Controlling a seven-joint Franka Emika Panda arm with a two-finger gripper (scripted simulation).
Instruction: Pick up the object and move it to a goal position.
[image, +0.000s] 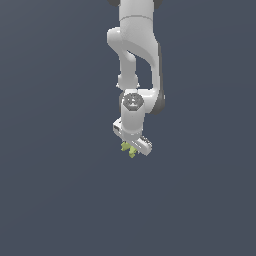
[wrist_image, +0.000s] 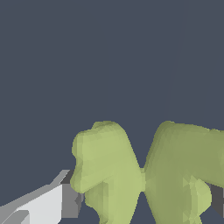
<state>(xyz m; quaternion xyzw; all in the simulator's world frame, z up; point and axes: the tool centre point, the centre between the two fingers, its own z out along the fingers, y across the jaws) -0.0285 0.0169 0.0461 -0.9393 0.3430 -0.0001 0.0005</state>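
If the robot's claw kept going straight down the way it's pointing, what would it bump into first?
Probably nothing: the gripper already holds the yellow-green object, and below it shows only plain dark background, though depth is hard to judge.

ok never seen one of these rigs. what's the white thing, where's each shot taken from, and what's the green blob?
These are simulator renders. The white thing is a robot arm, seen in the exterior view from a camera off the arm. At its lower end is the gripper. The wrist view comes from a camera on the wrist, looking down past the fingers. The green blob is the object, a small lobed yellow-green shape, sitting between the fingers and apparently held. Behind it there is only a plain dark background; no surface edge or goal marker shows.
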